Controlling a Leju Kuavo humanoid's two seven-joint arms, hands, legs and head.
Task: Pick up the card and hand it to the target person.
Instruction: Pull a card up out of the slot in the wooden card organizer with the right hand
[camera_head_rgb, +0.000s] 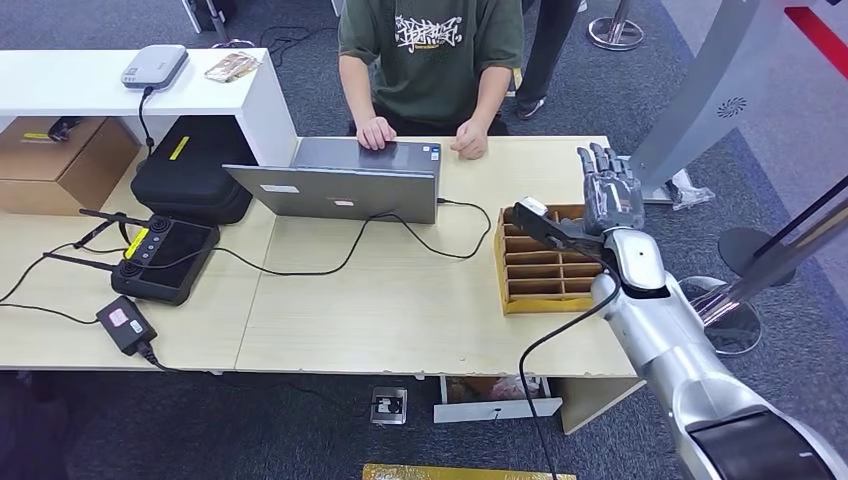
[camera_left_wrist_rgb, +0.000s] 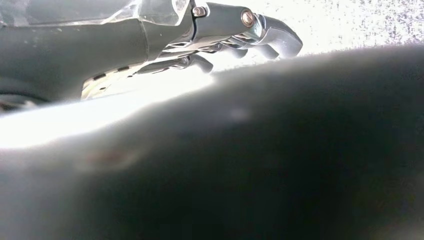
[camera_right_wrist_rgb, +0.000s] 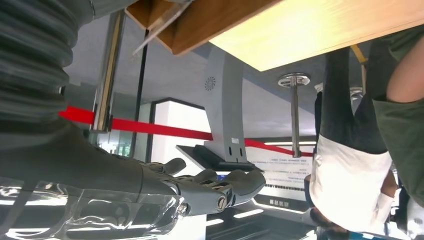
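The right robot hand hovers over the wooden tray, fingers extended apart, holding nothing.

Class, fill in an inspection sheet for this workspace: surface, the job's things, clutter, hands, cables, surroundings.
Surface: light wooden table.
Job's things: wooden compartment box at the table's right end; no card can be made out.
Clutter: laptop, black controller, black case, cardboard box.
Hands: right hand above the box, fingers extended, holding nothing; left hand holding nothing.
Cables: black cable from the laptop.
Surroundings: seated person at the laptop; grey carpet.
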